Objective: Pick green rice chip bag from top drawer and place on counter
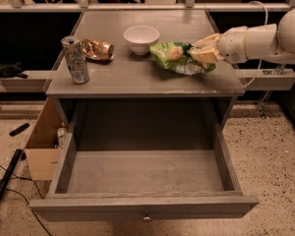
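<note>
The green rice chip bag [176, 57] lies on the counter [137, 77], at its right side, just right of the white bowl. My gripper [205, 53] reaches in from the right on a white arm and is opening at the bag's right end, low over the counter top. The top drawer [143, 208] is pulled fully out below the counter. Its inside shows nothing in it, and its small knob sits at the centre of the front panel.
A white bowl [141, 38] stands at the counter's back middle. A crumpled gold can [98, 49] and an upright silver can [75, 60] are on the left. A cardboard box [43, 141] sits on the floor left of the cabinet.
</note>
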`<state>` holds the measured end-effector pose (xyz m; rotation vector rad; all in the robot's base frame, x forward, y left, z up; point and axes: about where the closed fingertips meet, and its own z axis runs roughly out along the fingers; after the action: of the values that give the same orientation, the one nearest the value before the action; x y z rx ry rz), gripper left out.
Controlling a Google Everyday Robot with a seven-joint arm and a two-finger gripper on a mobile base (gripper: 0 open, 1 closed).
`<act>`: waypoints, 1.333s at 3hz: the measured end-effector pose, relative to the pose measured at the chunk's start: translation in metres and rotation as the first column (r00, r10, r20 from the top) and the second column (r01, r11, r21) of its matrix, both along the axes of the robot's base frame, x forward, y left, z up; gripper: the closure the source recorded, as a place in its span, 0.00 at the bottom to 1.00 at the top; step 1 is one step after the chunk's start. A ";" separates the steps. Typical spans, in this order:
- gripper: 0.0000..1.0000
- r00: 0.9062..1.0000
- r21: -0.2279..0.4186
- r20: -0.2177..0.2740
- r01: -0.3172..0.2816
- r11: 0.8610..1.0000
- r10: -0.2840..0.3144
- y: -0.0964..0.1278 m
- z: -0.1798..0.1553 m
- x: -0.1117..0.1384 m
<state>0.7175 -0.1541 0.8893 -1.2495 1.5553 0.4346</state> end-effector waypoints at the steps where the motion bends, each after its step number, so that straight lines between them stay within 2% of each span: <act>1: 0.62 1.000 0.000 0.000 0.000 1.000 0.000 0.000 0.000 0.000; 3: 0.15 1.000 0.000 0.000 0.000 1.000 0.000 0.000 0.000 0.000; 4: 0.00 1.000 0.000 0.000 0.000 1.000 0.000 0.000 0.000 0.000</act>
<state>0.7175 -0.1539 0.8892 -1.2497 1.5552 0.4349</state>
